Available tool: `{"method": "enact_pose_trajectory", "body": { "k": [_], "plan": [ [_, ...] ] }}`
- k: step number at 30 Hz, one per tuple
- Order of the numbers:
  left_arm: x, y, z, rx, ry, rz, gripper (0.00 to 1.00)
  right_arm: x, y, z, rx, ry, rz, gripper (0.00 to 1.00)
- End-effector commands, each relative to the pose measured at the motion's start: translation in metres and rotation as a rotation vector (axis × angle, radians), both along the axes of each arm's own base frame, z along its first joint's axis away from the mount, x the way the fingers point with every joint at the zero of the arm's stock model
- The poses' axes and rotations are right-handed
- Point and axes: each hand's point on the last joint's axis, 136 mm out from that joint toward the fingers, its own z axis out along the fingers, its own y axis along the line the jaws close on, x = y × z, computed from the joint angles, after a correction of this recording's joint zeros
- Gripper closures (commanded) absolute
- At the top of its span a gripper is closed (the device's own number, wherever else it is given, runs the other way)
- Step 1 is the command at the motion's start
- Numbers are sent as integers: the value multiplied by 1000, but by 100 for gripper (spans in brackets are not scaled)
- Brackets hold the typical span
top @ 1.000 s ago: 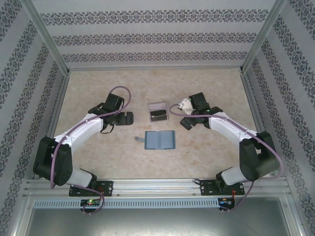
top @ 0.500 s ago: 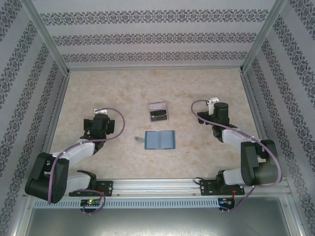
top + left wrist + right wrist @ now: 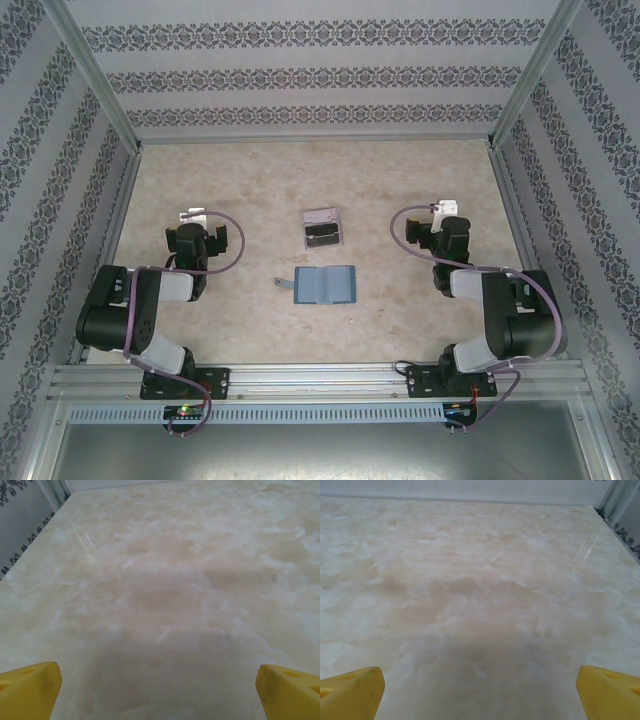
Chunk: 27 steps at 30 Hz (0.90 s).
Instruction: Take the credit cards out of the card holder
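The teal card holder (image 3: 326, 285) lies open in the middle of the tabletop (image 3: 240, 180). The credit cards (image 3: 321, 228) lie just behind it. The left gripper (image 3: 159, 687) and right gripper (image 3: 479, 687) are spread wide, holding nothing.

On the left gripper (image 3: 160, 692), the 2 yellow fingers (image 3: 27, 690) are cut off by the bottom and side edges, with just their tips in frame. It is the same on the right gripper (image 3: 480, 692). From above, the cards (image 3: 322, 228) are too small to count. The wallet (image 3: 327, 285) is too small as well: what its pockets hold cannot be told.
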Motion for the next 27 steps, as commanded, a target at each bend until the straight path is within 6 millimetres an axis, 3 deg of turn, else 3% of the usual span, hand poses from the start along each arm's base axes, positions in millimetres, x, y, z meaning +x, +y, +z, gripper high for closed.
{"method": "enact_pose_trajectory", "body": {
  "k": [1,27],
  "plan": [
    [9,-8,15,-64,-133,-63,0,5,1,14,38,-88,-3,2],
    [12,-14,13,-72,-110,-102,0,6,5,15,38,-88,18,2]
  ]
}}
